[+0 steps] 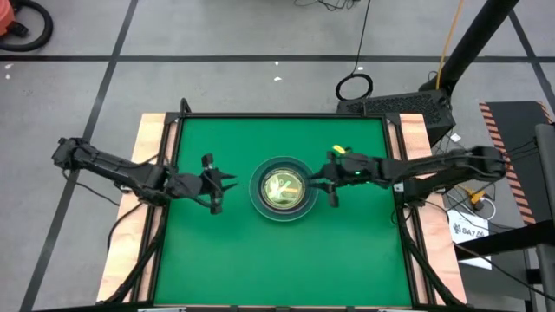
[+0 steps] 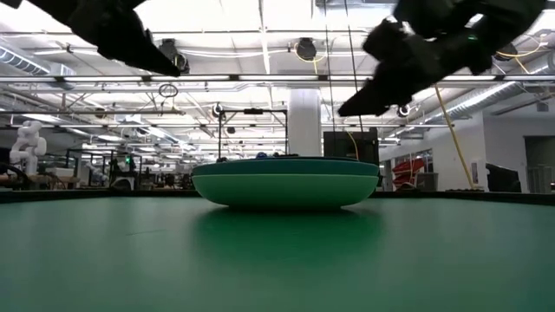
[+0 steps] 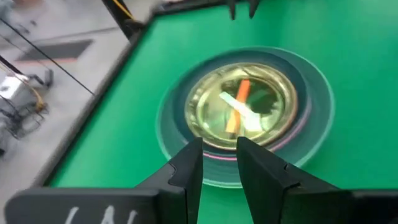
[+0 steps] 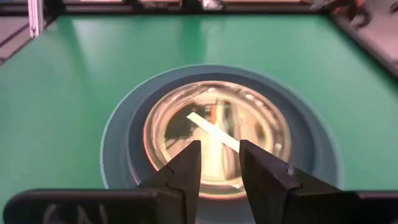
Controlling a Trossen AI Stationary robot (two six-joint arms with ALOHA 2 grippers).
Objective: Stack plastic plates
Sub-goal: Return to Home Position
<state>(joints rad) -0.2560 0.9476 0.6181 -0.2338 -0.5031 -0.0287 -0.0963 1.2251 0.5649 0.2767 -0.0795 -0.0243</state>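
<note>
The plastic plates stand as one stack (image 1: 282, 188) in the middle of the green table. In the low view the stack (image 2: 284, 186) has a light green plate at the bottom and a dark teal rim above it. On top lies a small translucent amber plate (image 4: 214, 134) with stick-like marks, also seen in the left wrist view (image 3: 242, 106). My left gripper (image 1: 232, 182) hovers just left of the stack, open and empty, pointing at it (image 3: 219, 155). My right gripper (image 1: 316, 180) hovers at the stack's right rim, open and empty (image 4: 219, 158).
Green mat (image 1: 199, 251) lies on all sides of the stack, inside a black frame with wooden side boards (image 1: 147, 139). A black box (image 1: 408, 106) and cables lie beyond the table's far right corner.
</note>
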